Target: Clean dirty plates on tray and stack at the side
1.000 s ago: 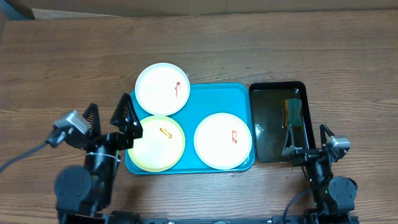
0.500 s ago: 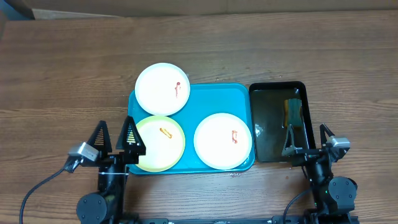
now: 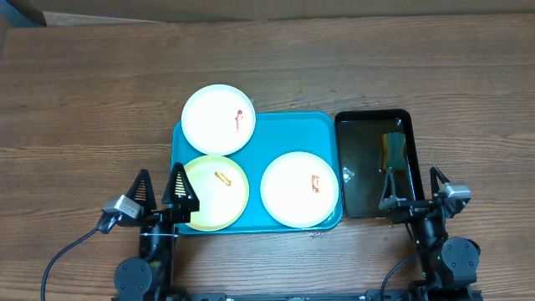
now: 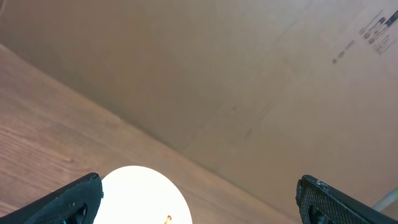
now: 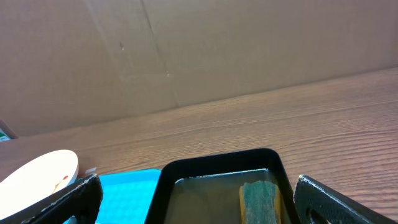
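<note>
Squarely left-right, long axis of tray (image 3: 288,132).

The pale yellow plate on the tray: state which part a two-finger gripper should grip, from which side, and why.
Probably its near-left rim, approached from the left by the open left gripper. The pale yellow plate lies flat on the tray, so only the thin raised rim suits a pinch, and that edge faces away from both white plates.

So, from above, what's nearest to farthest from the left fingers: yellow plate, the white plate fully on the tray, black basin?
1. Yellow plate, left side of the tray.
2. White plate, tray's right side.
3. Black basin, right of tray.
</note>
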Robot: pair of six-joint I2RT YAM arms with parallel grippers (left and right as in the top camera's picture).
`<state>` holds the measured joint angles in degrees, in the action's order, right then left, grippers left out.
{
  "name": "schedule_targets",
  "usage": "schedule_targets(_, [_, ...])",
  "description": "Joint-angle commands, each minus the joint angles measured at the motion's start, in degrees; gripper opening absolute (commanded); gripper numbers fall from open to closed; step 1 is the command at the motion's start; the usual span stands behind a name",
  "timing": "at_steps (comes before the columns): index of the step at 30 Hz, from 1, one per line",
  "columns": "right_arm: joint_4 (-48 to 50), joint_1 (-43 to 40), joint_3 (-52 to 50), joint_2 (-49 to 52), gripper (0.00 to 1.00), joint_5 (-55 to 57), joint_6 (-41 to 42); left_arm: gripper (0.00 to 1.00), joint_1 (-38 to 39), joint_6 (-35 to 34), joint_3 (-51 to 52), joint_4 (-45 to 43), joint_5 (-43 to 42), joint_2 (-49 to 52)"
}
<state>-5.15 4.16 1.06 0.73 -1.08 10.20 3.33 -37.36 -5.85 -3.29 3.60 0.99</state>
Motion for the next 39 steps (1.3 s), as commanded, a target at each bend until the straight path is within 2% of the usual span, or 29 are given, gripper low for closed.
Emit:
schedule_targets(1, [0.3, -0.2, -0.6, -0.6, 1.00, 0.1, -0.6, 1.00, -0.4, 1.2, 1.2, 1.9, 0.0, -0.8])
schedule_targets(5, [0.3, -0.2, -0.6, -0.6, 1.00, 0.1, -0.6, 1.00, -0.4, 5.2, 1.5, 7.9, 0.0, -0.8])
schedule_targets(10, [0.3, -0.2, -0.6, -0.6, 1.00, 0.1, -0.6, 1.00, -0.4, 17.0, 1.6, 17.2, 0.0, -0.8])
schedule_targets(14, [0.3, -0.2, -0.6, -0.6, 1.00, 0.1, -0.6, 1.00, -0.4, 28.9, 1.6, 17.0, -0.2, -0.8])
schedule_targets(16, [0.3, -0.2, -0.6, -0.6, 1.00, 0.1, -0.6, 1.00, -0.4, 32.3, 1.6, 17.0, -0.2, -0.8])
schedule_targets(39, [0.3, -0.2, -0.6, -0.6, 1.00, 0.1, -0.6, 1.00, -0.3, 32.7, 1.6, 17.0, -0.2, -0.8])
